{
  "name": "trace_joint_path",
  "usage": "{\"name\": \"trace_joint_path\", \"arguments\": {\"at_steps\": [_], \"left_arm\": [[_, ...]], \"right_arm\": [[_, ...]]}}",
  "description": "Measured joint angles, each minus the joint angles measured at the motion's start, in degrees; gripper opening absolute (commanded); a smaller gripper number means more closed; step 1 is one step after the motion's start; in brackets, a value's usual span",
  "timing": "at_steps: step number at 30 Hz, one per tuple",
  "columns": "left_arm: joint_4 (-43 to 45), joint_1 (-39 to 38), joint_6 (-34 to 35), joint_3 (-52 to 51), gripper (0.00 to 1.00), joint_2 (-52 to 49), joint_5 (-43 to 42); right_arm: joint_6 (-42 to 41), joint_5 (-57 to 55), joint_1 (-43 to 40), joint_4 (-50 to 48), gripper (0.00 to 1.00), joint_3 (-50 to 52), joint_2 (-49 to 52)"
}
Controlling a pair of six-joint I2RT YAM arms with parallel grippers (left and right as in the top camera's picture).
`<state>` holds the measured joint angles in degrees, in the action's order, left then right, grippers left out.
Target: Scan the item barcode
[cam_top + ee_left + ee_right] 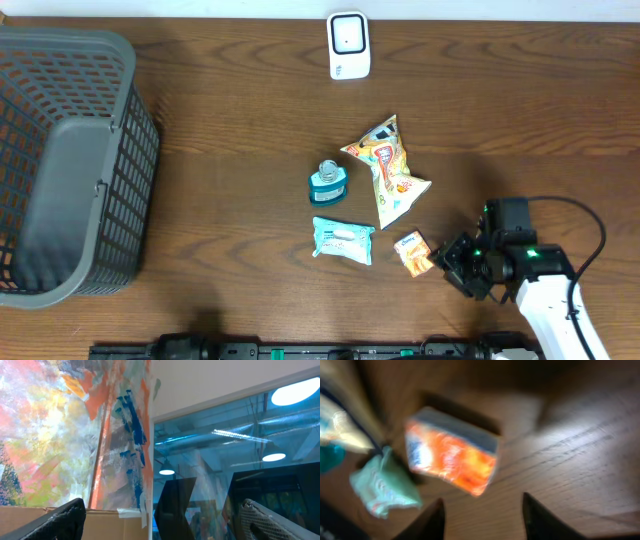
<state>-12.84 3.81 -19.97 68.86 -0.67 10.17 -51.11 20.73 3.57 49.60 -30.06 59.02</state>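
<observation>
Orange packet [413,252] lies on the bench [230,120] just beside the snack bag's [388,170] lower tip, its long axis slanting away from that bag. Only the blurred right wrist view shows the right tool [482,520] standing apart, with the packet free ahead of it. Left tool [165,525], unseen overhead, gapes wide toward a painted wall [50,435]

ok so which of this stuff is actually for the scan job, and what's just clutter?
For the job: scanner, orange box, right hand (open, beside the box).

Lying about: basket, snack bag, teal bottle, wipes pack. They may be items for later scans; the views don't say.
</observation>
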Motion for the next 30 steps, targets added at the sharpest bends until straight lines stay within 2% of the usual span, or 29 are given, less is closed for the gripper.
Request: {"name": "trace_joint_path", "arguments": {"at_steps": [3, 6, 12, 16, 18, 24, 27, 30], "left_arm": [[0.02, 0.0, 0.0, 0.0, 0.98, 0.0, 0.0], [0.04, 0.0, 0.0, 0.02, 0.98, 0.0, 0.0], [0.02, 0.0, 0.0, 0.0, 0.98, 0.0, 0.0], [0.02, 0.0, 0.0, 0.0, 0.98, 0.0, 0.0], [0.02, 0.0, 0.24, 0.02, 0.98, 0.0, 0.0], [0.0, 0.0, 1.31, 0.0, 0.98, 0.0, 0.0], [0.02, 0.0, 1.75, 0.0, 0.98, 0.0, 0.0], [0.0, 0.0, 1.77, 0.0, 0.98, 0.0, 0.0]], "right_arm": [[-6.84, -1.11, 0.0, -4.55, 0.36, 4.7, 0.11], [-11.82, -0.92, 0.0, -12.92, 0.28, 10.25, 0.17], [-14.73, 1.46, 0.0, -17.79, 0.19, 12.0, -0.15], [-15.61, 3.06, 0.0, -18.86, 0.23, 12.33, -0.17], [-15.74, 3.96, 0.0, -19.17, 0.32, 12.52, -0.17], [-15.43, 5.73, 0.0, -19.3, 0.36, 12.87, -3.13], [-15.32, 6.12, 0.0, -19.47, 0.46, 12.9, -6.58], [-15.37, 5.35, 0.0, -19.96, 0.46, 12.9, -7.85]]}}
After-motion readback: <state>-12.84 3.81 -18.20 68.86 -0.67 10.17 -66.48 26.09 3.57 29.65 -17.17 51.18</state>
